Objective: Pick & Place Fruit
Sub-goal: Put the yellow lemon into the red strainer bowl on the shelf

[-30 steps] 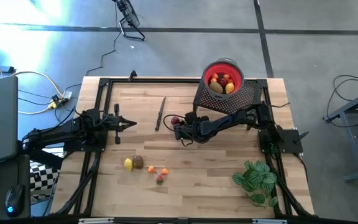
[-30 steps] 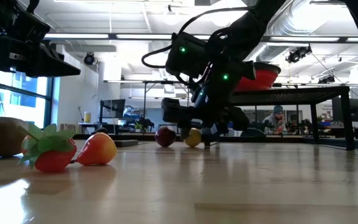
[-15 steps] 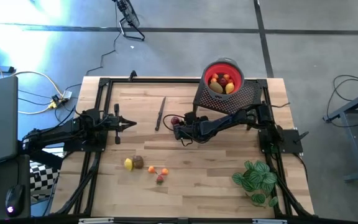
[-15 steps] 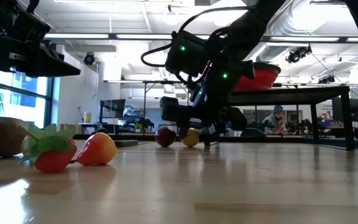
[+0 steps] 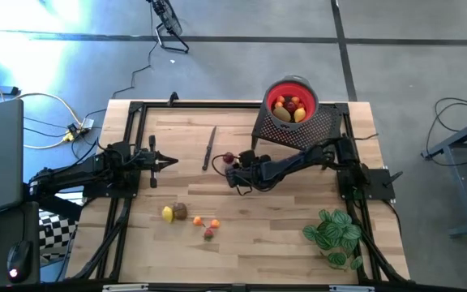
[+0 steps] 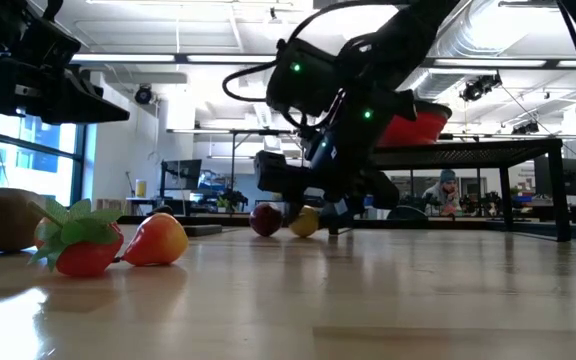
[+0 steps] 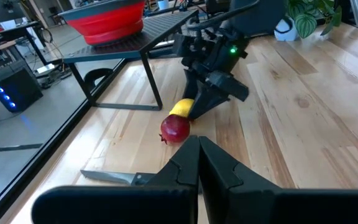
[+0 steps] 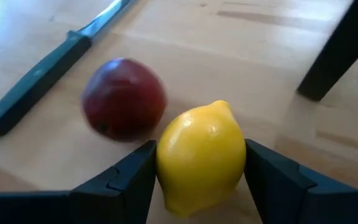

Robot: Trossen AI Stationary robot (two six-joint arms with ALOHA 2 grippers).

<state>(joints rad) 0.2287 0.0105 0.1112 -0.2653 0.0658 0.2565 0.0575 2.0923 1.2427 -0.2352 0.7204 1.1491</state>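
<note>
Lemon (image 8: 201, 155) sits clamped in the right gripper (image 8: 197, 177), hidden overhead; left gripper (image 7: 199, 163) closed.

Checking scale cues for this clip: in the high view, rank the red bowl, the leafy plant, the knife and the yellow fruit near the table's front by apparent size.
1. Leafy plant and red bowl: too alike to rank.
2. Knife: long but thin.
3. Yellow fruit: smallest.

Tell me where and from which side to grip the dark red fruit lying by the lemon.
Grip the dark red fruit across its round middle, probably coming from above. The lemon sits close on one side, between the right gripper fingers, and the knife lies on the other. Its rounded shape offers no handle, so the widest part is likely the surest hold.
</note>
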